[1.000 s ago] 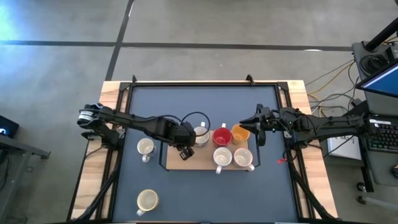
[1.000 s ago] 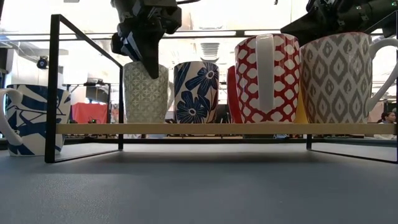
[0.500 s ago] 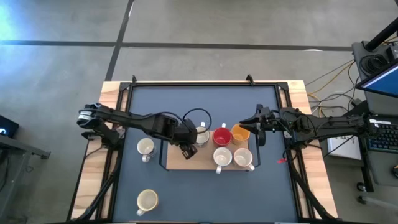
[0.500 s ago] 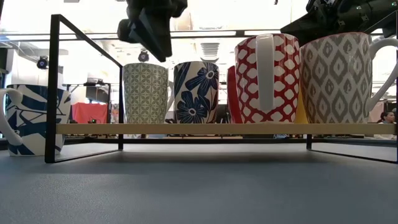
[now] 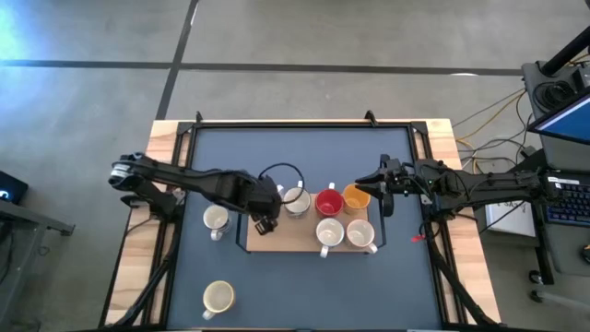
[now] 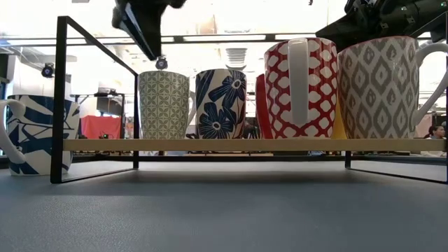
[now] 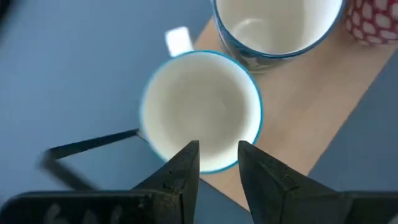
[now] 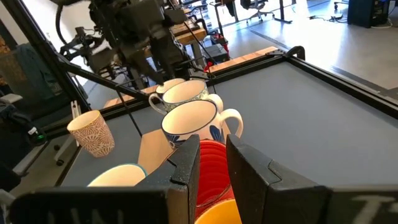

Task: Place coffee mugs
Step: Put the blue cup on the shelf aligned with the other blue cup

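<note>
A low wooden rack with a black frame carries several mugs. In the low view its far row shows a green-patterned mug and a blue floral mug. The near row shows a red-patterned mug and a grey-patterned mug. From above, a red mug and an orange mug stand in the far row. My left gripper hangs open above and left of the green mug, which is the blue-rimmed mug in its wrist view. My right gripper waits open over the orange mug.
Two more mugs stand on the dark table left of the rack, one close by and one near the near edge. The rack's black frame bars rise at its left end. A black rail borders the table.
My left gripper has risen from the rim of the green-patterned mug and drawn back toward the table's left. The mug stays upright on the rack's left end.
</note>
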### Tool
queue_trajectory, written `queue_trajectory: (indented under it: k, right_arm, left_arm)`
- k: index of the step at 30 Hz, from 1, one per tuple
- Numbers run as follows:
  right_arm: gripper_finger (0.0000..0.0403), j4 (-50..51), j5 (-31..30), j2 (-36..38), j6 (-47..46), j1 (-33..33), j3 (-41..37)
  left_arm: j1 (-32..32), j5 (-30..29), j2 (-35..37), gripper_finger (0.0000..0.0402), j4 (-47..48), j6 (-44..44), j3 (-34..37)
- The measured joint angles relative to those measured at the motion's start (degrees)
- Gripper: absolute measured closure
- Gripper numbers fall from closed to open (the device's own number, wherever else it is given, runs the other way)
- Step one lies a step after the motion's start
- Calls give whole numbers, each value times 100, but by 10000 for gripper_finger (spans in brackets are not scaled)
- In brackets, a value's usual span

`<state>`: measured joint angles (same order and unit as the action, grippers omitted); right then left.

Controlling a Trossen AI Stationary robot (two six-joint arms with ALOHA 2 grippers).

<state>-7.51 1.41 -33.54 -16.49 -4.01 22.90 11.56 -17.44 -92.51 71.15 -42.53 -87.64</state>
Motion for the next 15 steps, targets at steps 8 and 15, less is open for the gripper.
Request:
queue_trajectory:
  k: [8, 15]
  right_arm:
    - [335, 0, 2, 0, 0, -2, 0]
    - [335, 0, 1, 0, 0, -2, 0]
  left_arm:
    - [224, -545, 1039, 308, 642, -64, 107]
    - [423, -243, 1874, 308, 1124, -848, 862]
